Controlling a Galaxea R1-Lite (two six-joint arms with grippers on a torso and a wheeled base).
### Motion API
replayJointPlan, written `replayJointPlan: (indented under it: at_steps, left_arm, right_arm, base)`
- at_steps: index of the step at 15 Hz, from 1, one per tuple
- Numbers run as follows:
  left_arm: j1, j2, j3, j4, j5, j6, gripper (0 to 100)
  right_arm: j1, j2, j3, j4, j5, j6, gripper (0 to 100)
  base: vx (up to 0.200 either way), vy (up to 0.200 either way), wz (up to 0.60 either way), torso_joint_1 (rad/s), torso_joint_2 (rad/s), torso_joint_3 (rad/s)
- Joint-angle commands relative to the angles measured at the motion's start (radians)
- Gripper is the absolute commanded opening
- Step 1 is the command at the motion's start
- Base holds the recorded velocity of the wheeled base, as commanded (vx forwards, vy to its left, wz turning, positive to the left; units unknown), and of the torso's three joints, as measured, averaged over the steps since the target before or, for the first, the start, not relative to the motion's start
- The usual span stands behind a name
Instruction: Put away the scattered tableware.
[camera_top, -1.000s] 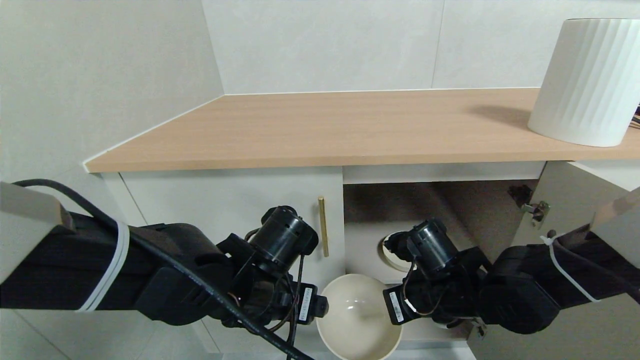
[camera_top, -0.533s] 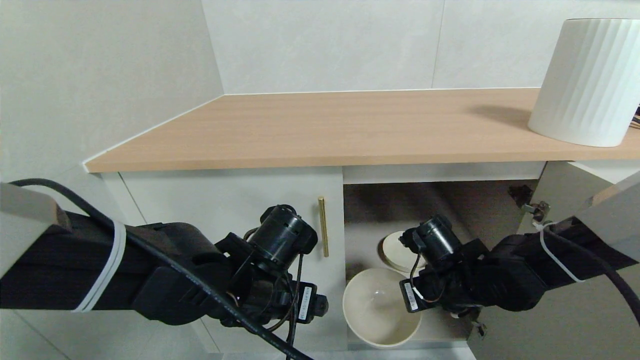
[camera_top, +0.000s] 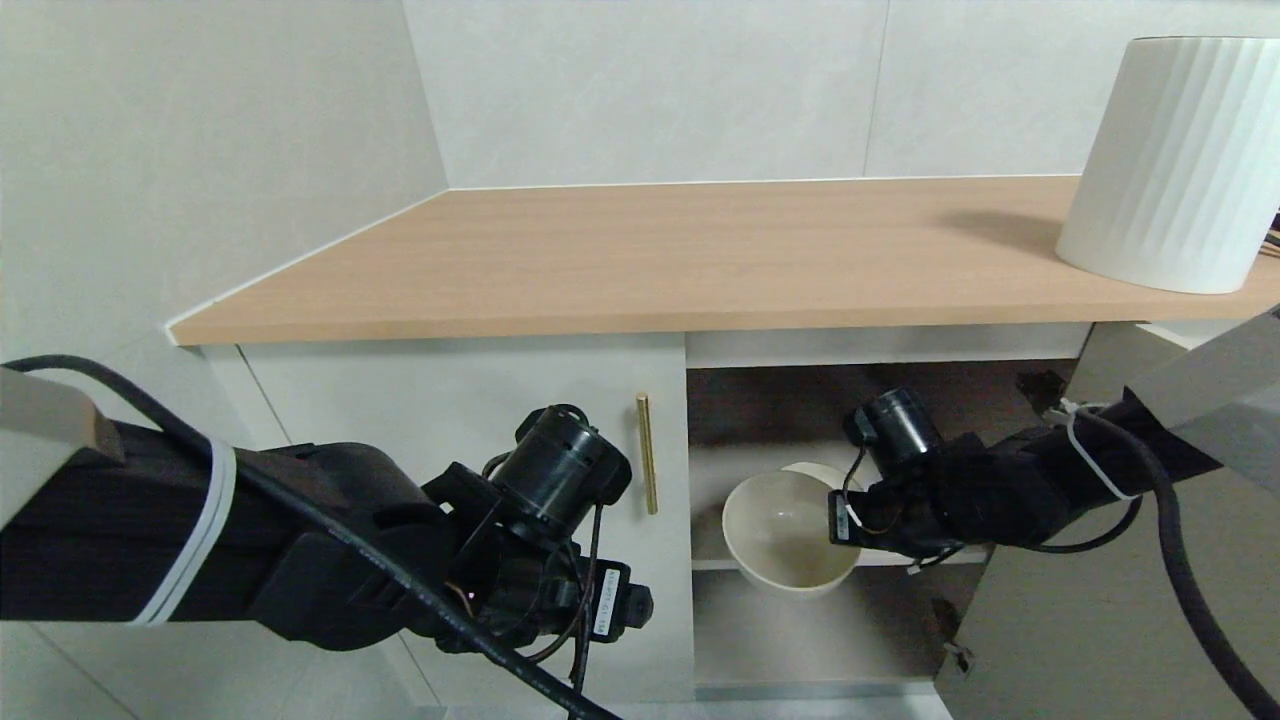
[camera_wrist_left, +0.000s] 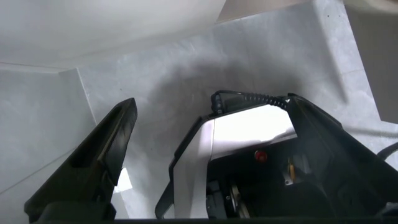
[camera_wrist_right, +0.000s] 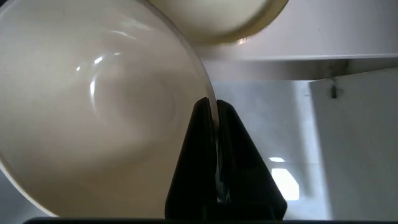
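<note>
Inside cupboard: bowl hung over the front edge of the shelf, with the plate just behind it.
Right gripper: clamped on the bowl's right rim; the shelf lay ahead, further in.
Left gripper: fingers apart and empty, before the shut door, the nearer of the two.

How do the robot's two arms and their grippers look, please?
The left arm and right arm are black with grey upper segments; each carries a white band, a black cable and a white label. The left gripper and right gripper have black, tapered fingers.
</note>
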Motion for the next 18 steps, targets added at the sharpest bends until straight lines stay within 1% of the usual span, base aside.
replayJointPlan:
  at_steps: [1, 2, 5, 8, 10, 12, 18]
  left_arm:
    - [0.000, -0.005, 0.001, 0.001, 0.001, 0.000, 100]
    - [0.000, -0.005, 0.001, 0.001, 0.001, 0.000, 100]
    - [0.000, -0.004, 0.001, 0.001, 0.001, 0.000, 100]
    - [0.000, -0.004, 0.001, 0.001, 0.001, 0.000, 100]
    - [0.000, -0.002, 0.001, 0.001, 0.001, 0.000, 100]
    - [0.000, -0.001, 0.001, 0.001, 0.001, 0.000, 100]
    - [0.000, 0.004, 0.001, 0.000, 0.001, 0.000, 100]
  right_arm:
    - [-0.022, 0.024, -0.043, -0.003, 0.007, 0.035, 0]
    - [-0.035, 0.030, -0.078, -0.003, 0.007, 0.083, 0]
    - [-0.064, 0.057, -0.138, -0.003, -0.002, 0.150, 0]
    - [-0.084, 0.091, -0.169, -0.003, -0.019, 0.155, 0]
    - [-0.096, 0.134, -0.204, -0.001, -0.088, 0.155, 0]
    - [-0.104, 0.163, -0.222, -0.001, -0.125, 0.153, 0]
    - [-0.111, 0.188, -0.221, 0.004, -0.145, 0.146, 0]
  base:
    - [0.000, 0.000, 0.00, 0.000, 0.00, 0.000]
    - [0.000, 0.000, 0.00, 0.000, 0.00, 0.000]
    - [0.000, 0.000, 0.00, 0.000, 0.00, 0.000]
    - [0.000, 0.000, 0.00, 0.000, 0.00, 0.000]
    - [0.000, 0.000, 0.00, 0.000, 0.00, 0.000]
    - [0.000, 0.000, 0.00, 0.000, 0.00, 0.000]
    - [0.000, 0.000, 0.00, 0.000, 0.00, 0.000]
